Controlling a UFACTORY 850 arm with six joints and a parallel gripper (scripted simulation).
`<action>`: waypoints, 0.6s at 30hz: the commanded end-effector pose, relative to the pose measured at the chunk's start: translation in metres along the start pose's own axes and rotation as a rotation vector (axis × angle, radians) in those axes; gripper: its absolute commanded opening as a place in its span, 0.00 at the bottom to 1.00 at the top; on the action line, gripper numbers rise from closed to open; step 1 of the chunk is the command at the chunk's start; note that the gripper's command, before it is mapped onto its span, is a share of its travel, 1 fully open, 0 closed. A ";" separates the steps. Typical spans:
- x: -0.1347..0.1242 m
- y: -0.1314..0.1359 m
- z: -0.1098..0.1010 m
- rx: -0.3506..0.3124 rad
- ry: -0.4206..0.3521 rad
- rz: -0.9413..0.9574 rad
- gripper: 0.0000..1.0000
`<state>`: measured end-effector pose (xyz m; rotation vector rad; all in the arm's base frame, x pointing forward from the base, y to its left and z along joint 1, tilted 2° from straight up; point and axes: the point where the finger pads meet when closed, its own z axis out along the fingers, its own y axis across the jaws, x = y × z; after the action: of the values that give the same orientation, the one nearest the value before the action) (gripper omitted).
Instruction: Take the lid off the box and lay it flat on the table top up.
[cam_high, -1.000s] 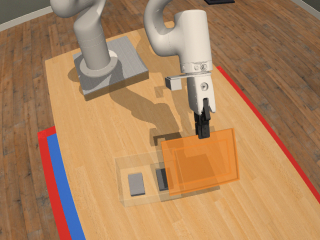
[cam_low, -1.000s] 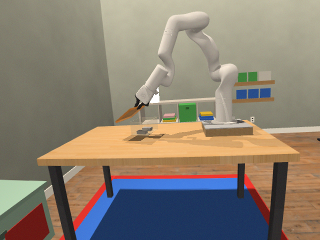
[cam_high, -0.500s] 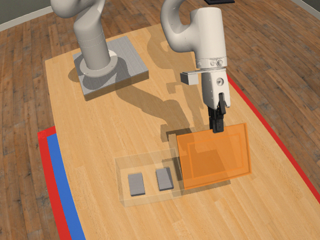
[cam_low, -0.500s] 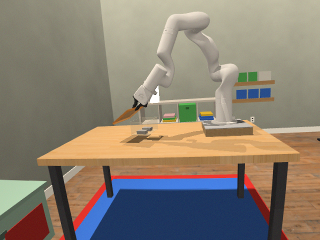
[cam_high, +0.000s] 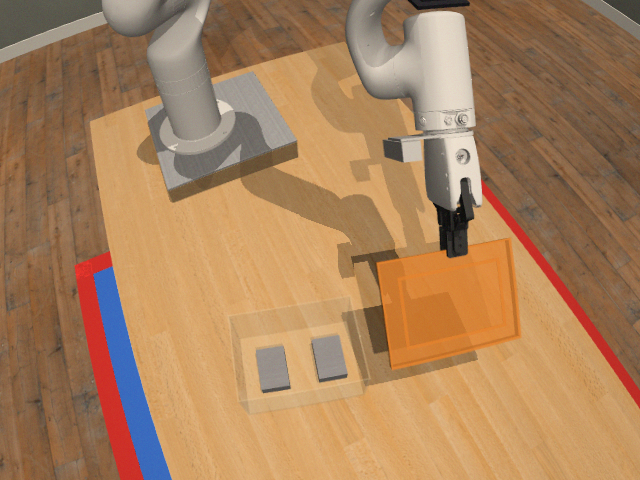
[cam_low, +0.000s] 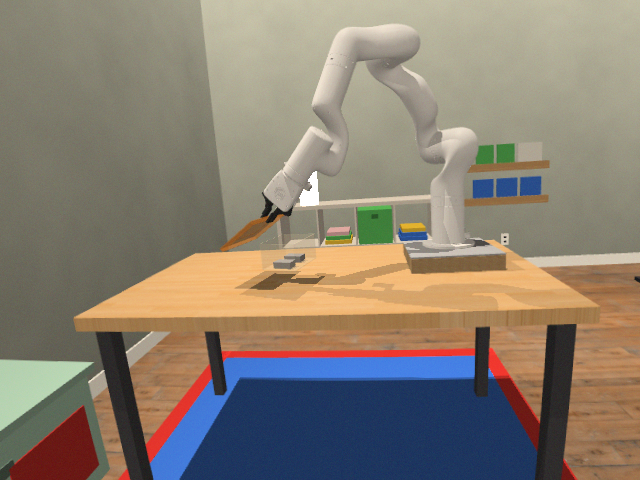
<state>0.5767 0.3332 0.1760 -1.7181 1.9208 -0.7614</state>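
Observation:
The see-through box (cam_high: 298,354) stands open on the wooden table and holds two grey blocks (cam_high: 272,368) (cam_high: 329,358). It also shows in the exterior view (cam_low: 287,252). The orange see-through lid (cam_high: 448,301) hangs in the air to the right of the box, tilted, clear of the box. My gripper (cam_high: 456,251) is shut on the lid's far edge. In the exterior view the gripper (cam_low: 272,214) holds the lid (cam_low: 248,233) slanting down and away from the arm, above the table. The lid's shadow falls on the table beside the box.
The arm's grey base plate (cam_high: 221,135) stands at the far end of the table. The table's right edge (cam_high: 558,289) runs close to the lid. A red and blue mat (cam_high: 111,361) lies on the floor under the table. Shelves with coloured boxes (cam_low: 374,224) stand at the wall.

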 end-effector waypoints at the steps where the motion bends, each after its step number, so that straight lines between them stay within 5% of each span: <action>1: -0.010 0.000 -0.002 0.001 0.000 0.001 0.00; 18: -0.026 0.003 -0.004 0.001 0.000 0.001 0.00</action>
<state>0.5749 0.3567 0.1752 -1.7185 1.9217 -0.7621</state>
